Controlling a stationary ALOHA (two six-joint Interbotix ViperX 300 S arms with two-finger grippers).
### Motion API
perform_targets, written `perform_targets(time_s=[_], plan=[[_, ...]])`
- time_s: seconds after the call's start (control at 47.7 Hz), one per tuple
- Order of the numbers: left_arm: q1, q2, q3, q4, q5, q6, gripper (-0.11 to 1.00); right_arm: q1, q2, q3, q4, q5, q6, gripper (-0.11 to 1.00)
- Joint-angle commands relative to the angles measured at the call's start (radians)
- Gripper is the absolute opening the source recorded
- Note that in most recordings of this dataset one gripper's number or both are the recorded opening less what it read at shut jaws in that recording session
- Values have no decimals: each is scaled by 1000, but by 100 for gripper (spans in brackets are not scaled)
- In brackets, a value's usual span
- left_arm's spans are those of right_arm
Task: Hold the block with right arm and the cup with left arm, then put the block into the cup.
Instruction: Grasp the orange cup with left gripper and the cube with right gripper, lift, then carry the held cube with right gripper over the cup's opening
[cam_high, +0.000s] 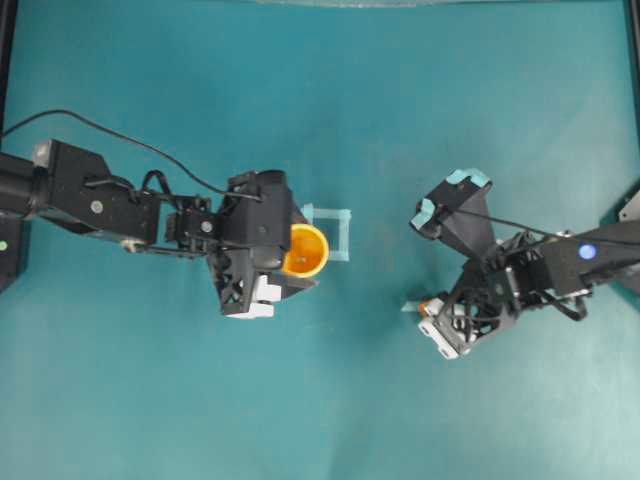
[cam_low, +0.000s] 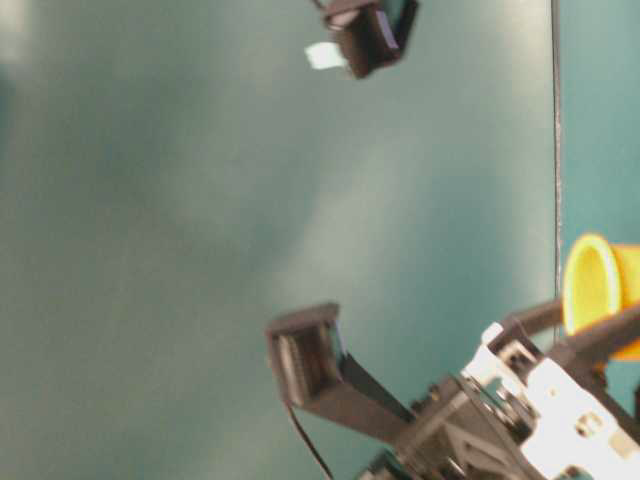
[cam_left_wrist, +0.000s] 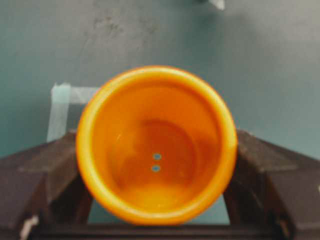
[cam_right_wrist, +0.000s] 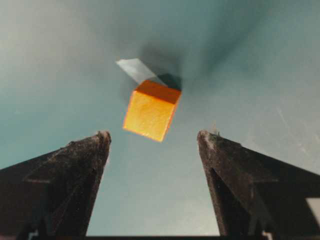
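Note:
The cup (cam_high: 305, 250) is a small yellow-orange one with a darker orange inside, and it is held off the table over the left edge of a pale tape square. My left gripper (cam_high: 300, 250) has a finger pressed against each side of it. The left wrist view looks straight into the cup (cam_left_wrist: 156, 145), held in the left gripper (cam_left_wrist: 157, 135). The table-level view shows the cup's rim (cam_low: 597, 285). The block (cam_right_wrist: 151, 111), a tiny orange cube, lies on the table just beyond my right gripper (cam_right_wrist: 155, 137), which is wide open and empty. From overhead, the block (cam_high: 430, 306) peeks out beside the right arm (cam_high: 540, 265).
A pale blue tape square (cam_high: 338, 232) marks the table right of the cup. A pale tape scrap (cam_right_wrist: 135, 69) lies just behind the block. Black frame rails (cam_high: 6, 60) border the teal table on the left and right.

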Motion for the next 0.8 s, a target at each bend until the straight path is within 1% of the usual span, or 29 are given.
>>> perform_targets(time_s=[0.0,0.168,0.314,0.482,0.608,0.776], plan=[[-9,-14,-52,2,34,2,69,5,6,-21,-3,-5,44,67],[-14,-3,-87,5,54,5,69,5,26,-26,-9,-25,126,67],[-14,0,-106,8,54,8,69,5,43,-28,-34,-48,173,67],[-14,2,-110,9,55,8,69,3,66,-35,-60,-48,207,67],[-14,2,-109,8,58,9,69,3,87,-46,-71,-48,227,67],[-14,2,-109,9,60,8,69,3,120,-63,-87,-41,241,67]])
